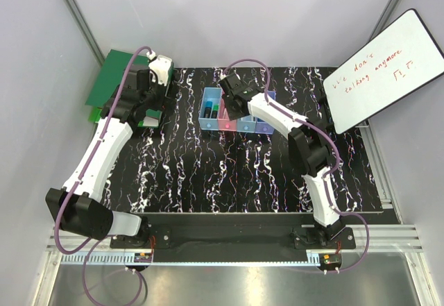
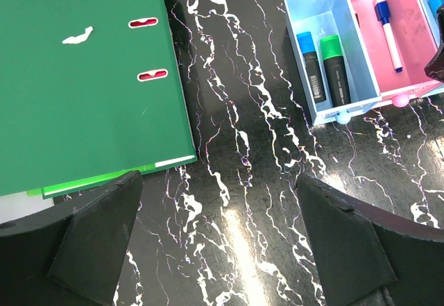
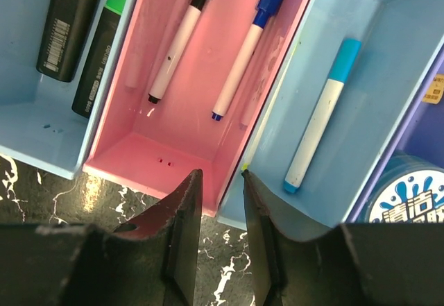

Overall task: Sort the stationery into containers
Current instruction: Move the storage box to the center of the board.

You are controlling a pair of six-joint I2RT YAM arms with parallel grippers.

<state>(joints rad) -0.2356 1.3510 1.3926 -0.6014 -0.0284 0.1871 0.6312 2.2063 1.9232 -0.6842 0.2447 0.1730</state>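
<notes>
The right gripper hangs over the middle of the bin row. Its fingers are drawn close, with a narrow gap and nothing visible between them. A tiny yellow speck sits at one fingertip, too small to identify.

- **12 o'clock:** the pink bin holds a black-capped pen and a blue-capped pen. Both are white-bodied and lie lengthwise, side by side but apart.
- **10 o'clock:** the left blue bin holds a blue marker and a green marker. Both are black-bodied and lie right beside each other.
- **2 o'clock:** the right blue bin holds one cyan-capped pen with a white body.
- **3 o'clock:** the violet bin holds a round blue-and-white disc, partly cut off by the picture's edge.

The left gripper is spread wide and holds nothing. It hovers above the black, white-veined worktop, well apart from the bins. A green binder lies flat at its 10 o'clock, and the bin row sits at its 2 o'clock.

From above, a whiteboard with red writing leans at the worktop's 2 o'clock corner.
</notes>
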